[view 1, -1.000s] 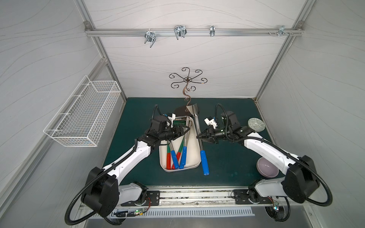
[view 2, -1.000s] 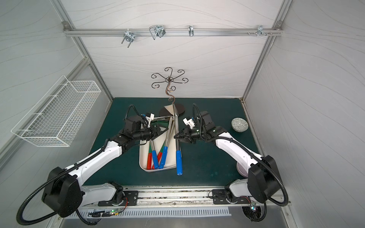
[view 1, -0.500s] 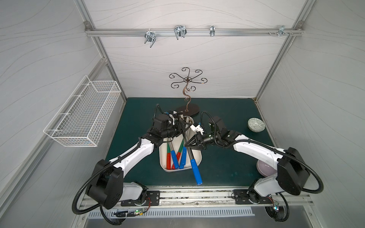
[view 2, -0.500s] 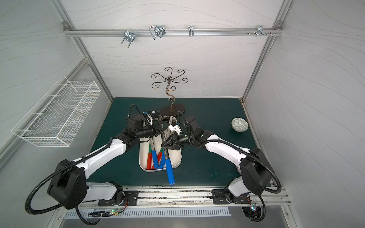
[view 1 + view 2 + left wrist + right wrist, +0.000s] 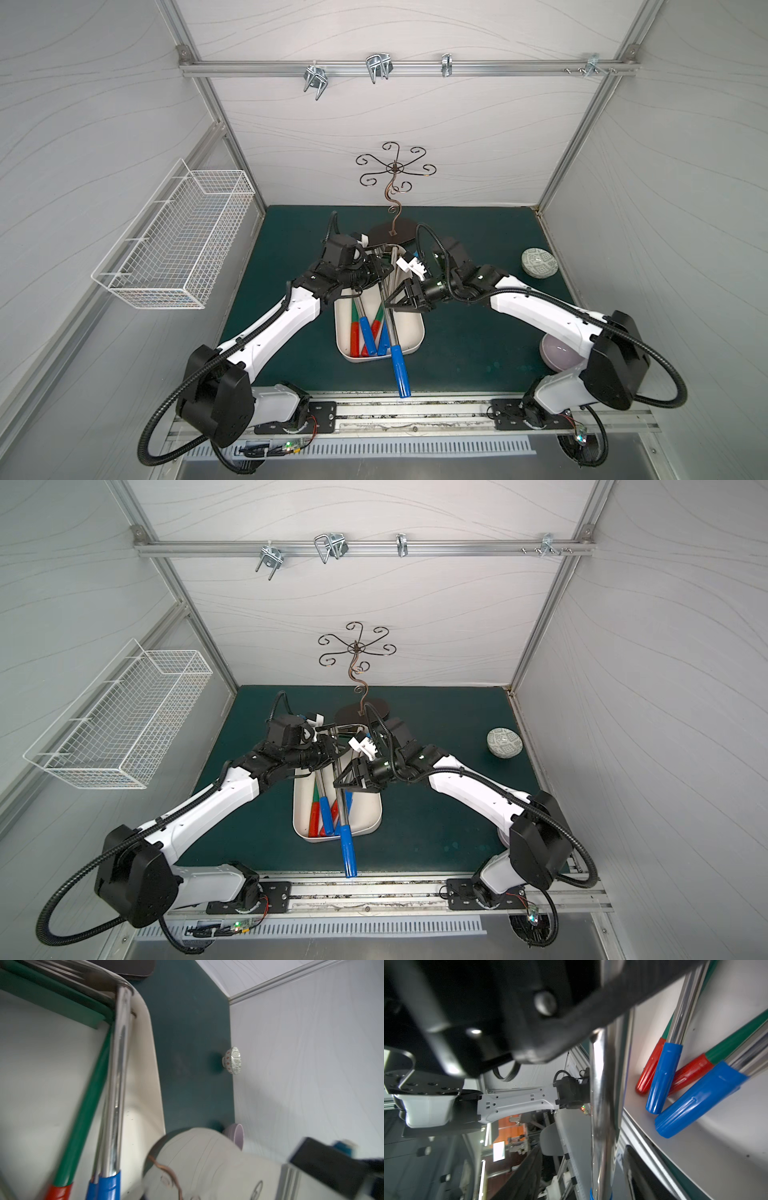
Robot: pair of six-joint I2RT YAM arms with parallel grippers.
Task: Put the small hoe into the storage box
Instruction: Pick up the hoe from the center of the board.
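Placing step, near its end by the look of it.
- Small hoe (image 5: 398,368) laid lengthwise over storage box (image 5: 409,332): head at far wall, blue grip overhanging near rim above desk (image 5: 478,332). Likely too long to lie flat atop other red- and blue-handled tools (image 5: 365,332).
- Right gripper (image 5: 388,303) spread around chrome shaft, jaws clear of it. Reads as letting go.
- Left gripper (image 5: 384,270) open at head end, perhaps steadying. Contact hidden, so cannot tell what it touches.
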